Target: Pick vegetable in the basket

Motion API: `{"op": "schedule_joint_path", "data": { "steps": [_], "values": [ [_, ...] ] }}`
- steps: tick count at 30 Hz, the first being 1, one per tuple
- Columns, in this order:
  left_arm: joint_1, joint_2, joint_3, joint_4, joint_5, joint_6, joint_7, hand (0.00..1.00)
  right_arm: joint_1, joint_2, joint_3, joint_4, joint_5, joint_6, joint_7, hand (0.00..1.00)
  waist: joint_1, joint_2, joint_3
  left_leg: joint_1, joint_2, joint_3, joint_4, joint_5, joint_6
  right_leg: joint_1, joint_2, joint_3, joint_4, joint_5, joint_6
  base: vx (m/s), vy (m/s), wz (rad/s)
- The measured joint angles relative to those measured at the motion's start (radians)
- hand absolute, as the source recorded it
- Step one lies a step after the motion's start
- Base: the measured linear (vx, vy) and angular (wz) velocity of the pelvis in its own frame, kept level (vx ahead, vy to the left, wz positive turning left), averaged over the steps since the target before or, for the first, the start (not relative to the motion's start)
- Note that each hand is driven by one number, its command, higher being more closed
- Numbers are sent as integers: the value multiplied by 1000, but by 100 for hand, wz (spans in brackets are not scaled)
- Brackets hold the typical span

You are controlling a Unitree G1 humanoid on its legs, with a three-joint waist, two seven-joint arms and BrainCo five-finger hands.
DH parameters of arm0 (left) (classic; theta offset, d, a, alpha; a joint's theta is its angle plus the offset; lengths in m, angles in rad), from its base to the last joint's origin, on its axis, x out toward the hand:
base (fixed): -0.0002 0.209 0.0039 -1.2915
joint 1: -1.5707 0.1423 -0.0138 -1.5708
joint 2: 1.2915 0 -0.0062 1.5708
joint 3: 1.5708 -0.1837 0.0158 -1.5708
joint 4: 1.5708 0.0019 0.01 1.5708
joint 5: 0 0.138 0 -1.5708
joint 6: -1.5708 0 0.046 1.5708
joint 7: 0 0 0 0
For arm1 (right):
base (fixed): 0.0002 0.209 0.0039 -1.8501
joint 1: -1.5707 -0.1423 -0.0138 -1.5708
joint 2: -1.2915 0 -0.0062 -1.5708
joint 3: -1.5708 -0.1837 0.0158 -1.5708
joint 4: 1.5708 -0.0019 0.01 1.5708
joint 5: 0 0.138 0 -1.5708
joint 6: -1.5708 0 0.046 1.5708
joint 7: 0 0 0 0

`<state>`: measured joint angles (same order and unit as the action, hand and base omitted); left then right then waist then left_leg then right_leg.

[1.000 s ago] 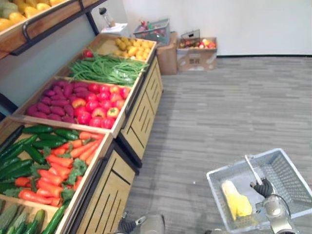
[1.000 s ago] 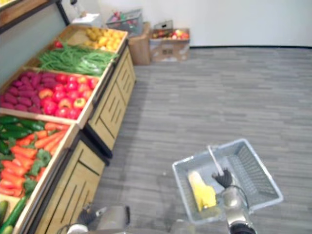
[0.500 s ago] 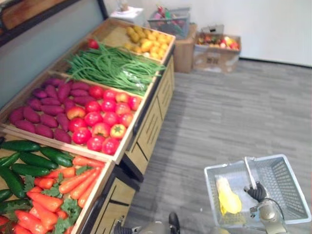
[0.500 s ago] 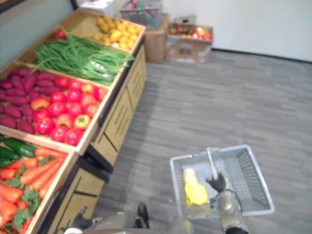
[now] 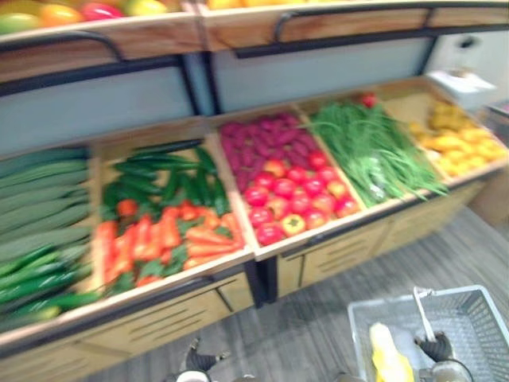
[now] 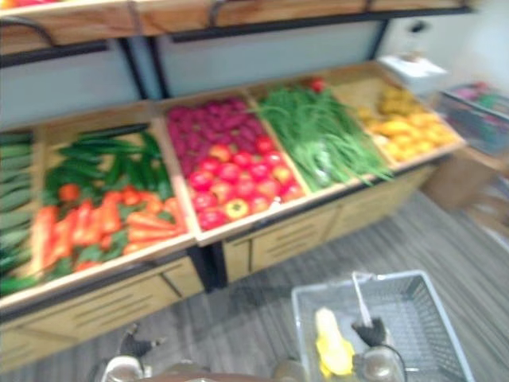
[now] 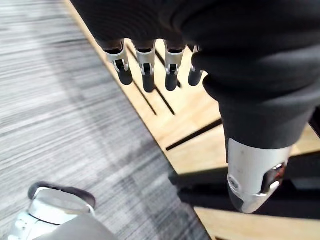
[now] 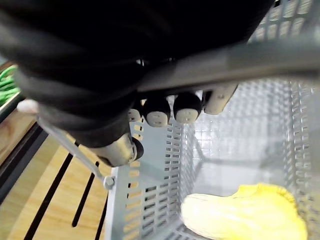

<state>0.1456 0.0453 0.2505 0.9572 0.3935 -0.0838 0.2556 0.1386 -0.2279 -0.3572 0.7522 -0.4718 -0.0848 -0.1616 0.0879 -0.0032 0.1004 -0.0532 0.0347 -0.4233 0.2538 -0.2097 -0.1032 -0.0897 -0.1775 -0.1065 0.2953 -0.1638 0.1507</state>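
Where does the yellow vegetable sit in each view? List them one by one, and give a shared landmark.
Left eye view: the yellow vegetable is at lower right, inside the grey basket.
Right eye view: it lies low and right of centre, in the basket's left half.
Right wrist view: it rests on the basket's floor.
Left wrist view: wooden cabinet front and floor instead.
Shared landmark: the basket's mesh walls.

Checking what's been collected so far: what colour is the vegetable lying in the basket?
Yellow. The vegetable in the grey basket shows best in the right wrist view.
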Motion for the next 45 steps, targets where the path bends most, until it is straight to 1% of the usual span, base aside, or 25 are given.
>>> {"op": "schedule_joint_path", "data": {
  "steps": [1,2,3,5,6,7,8,9,10,11,13,14,15,16,17,19,22,23,27,29,32,35,37,40,45],
  "values": [
    [18,-9,28,1,-1,2,3,0,-1,0,-6,0,3,-2,1,100,-2,6,0,-18,37,58,-14,28,-2,17,6,-65,-4,-8,-14,-52,-238,119],
    [26,-10,38,2,-4,7,4,0,-1,5,-16,0,4,-4,0,100,-5,7,1,-27,58,114,-14,38,7,29,8,-96,-6,-11,-20,-55,-217,131],
    [40,-10,43,5,-22,8,4,0,0,9,-32,0,5,-8,0,100,-9,6,1,-37,89,209,-11,51,16,47,9,-138,-12,-15,-27,-88,-192,106],
    [68,-10,46,43,-36,16,6,0,-11,9,-70,13,18,-14,-3,100,-9,5,2,-28,173,482,-18,82,46,77,1,-194,-17,-22,-37,-100,-141,78],
    [70,-10,50,43,-37,17,6,0,-12,8,-72,13,19,-16,-4,100,-9,5,2,-27,178,505,-20,87,47,78,-1,-198,-17,-22,-37,-67,-20,41],
    [75,-4,54,43,-36,20,5,0,-14,7,-80,14,20,-19,-4,100,-12,5,2,-27,192,560,-40,112,43,83,-9,-212,-24,-21,-35,-59,42,38],
    [84,-3,66,47,-35,21,5,0,-19,7,-87,25,21,-19,-4,100,-21,6,1,-27,185,576,-71,133,33,96,-17,-223,-46,-13,-24,-48,68,44],
    [87,-3,72,55,-35,21,5,0,-21,7,-92,37,22,-20,-4,100,-26,5,0,-24,179,578,-88,143,32,104,-22,-227,-63,-5,-18,-17,110,38],
    [88,-3,74,68,-35,22,5,0,-23,7,-107,56,30,-20,-4,100,-32,5,0,-13,162,581,-122,156,27,119,-29,-237,-97,14,-5,7,85,23],
    [88,-4,73,69,-35,23,5,0,-22,7,-111,62,42,-19,-4,100,-33,5,-1,-10,154,588,-137,161,25,125,-33,-239,-113,27,-5,44,110,19],
    [94,-1,76,70,-35,29,4,0,-25,7,-117,82,50,-18,-2,100,-41,6,-2,-6,131,610,-184,193,17,137,-51,-247,-163,61,10,59,107,14],
    [94,-1,77,69,-35,29,4,0,-28,8,-118,86,53,-15,-2,100,-45,6,-2,-5,124,609,-195,201,11,139,-55,-250,-171,68,12,63,90,18],
    [94,1,78,70,-35,30,3,0,-29,10,-121,91,61,-10,-2,100,-51,6,-2,7,109,608,-225,223,6,149,-65,-259,-185,79,23,75,72,18],
    [92,3,78,69,-35,30,2,0,-29,13,-130,96,61,-9,-2,100,-55,5,-2,22,97,606,-256,237,6,157,-72,-266,-193,82,27,120,80,25],
    [82,9,71,69,-35,30,2,0,-27,16,-146,98,62,-9,-2,100,-59,6,-3,49,81,602,-311,266,7,167,-79,-276,-205,89,33,112,53,18],
    [59,23,63,69,-34,29,1,0,-28,17,-148,98,62,-10,-2,100,-61,2,-1,64,67,596,-355,287,10,166,-83,-288,-211,90,33,101,30,16],
    [30,53,46,68,-28,28,1,0,-30,17,-148,105,62,-10,-2,100,-64,-11,0,62,52,586,-355,291,11,173,-94,-297,-215,91,34,83,19,15],
    [13,72,29,67,-29,28,2,0,-42,17,-147,129,62,-10,-2,100,-74,-20,2,64,45,577,-356,290,11,184,-99,-300,-218,91,34,82,22,20],
    [-18,90,29,29,-38,26,25,0,-79,29,-138,168,62,-10,-3,100,-74,-38,8,62,38,583,-357,289,10,181,-104,-291,-226,91,34,17,10,0],
    [-26,91,32,-24,-38,26,65,0,-82,53,-114,168,62,-12,-6,100,-70,-49,14,64,43,604,-357,284,8,176,-98,-271,-238,93,37,-14,-1,-20],
    [-24,90,35,-102,-39,18,110,0,-86,70,-95,168,62,-16,-6,100,-70,-58,20,64,51,629,-357,280,6,164,-88,-248,-259,99,36,-9,-9,-27],
    [-23,78,58,-174,-38,14,137,0,-88,70,-92,168,62,-17,-6,100,-73,-57,20,64,50,632,-357,277,5,164,-87,-242,-265,99,36,35,-13,-9],
    [-23,74,74,-247,-37,2,166,0,-87,70,-86,168,62,-18,-6,100,-73,-58,20,63,50,632,-358,274,3,166,-85,-243,-274,102,41,55,-17,-1],
    [-23,74,79,-343,-36,-4,187,0,-88,70,-74,168,61,-18,-6,100,-73,-58,20,62,50,633,-358,273,1,167,-84,-243,-277,104,39,62,-17,1],
    [-24,74,79,-435,-25,-23,212,0,-97,70,-36,167,59,-30,-5,100,-75,-60,20,66,51,635,-357,273,1,174,-82,-243,-278,104,39,50,-18,1]
  ]
}}
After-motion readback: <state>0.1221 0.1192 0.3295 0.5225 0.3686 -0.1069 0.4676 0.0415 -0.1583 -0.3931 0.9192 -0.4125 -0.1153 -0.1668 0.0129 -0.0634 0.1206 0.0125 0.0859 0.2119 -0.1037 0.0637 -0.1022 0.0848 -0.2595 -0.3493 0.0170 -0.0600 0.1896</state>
